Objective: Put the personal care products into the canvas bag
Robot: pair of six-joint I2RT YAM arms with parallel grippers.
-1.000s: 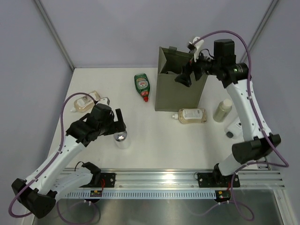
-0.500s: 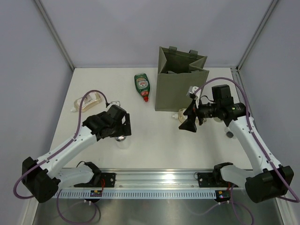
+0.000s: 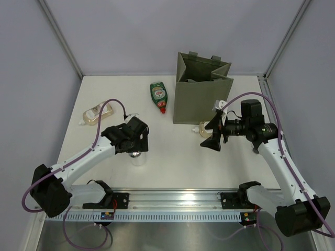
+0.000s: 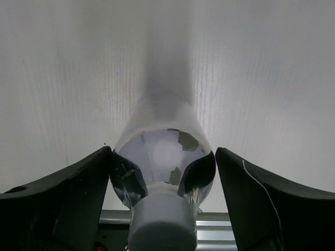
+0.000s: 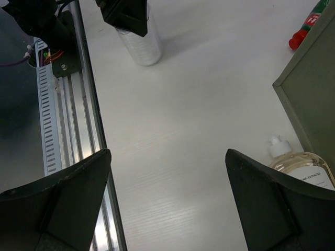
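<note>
Left end effector [image 4: 163, 159] straddles the upright silver can [image 4: 159, 120]; grip contact cannot be determined. Right end effector [image 5: 167, 157] is wide open and empty, with an amber bottle [image 5: 306, 168] beside one finger, near the canvas bag [image 5: 309, 89].

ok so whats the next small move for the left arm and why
Probably close the left gripper on the silver can. In the left wrist view its open fingers flank the upright can on both sides, and the can stands on the table. Once gripped, it could be lifted toward the canvas bag.
</note>
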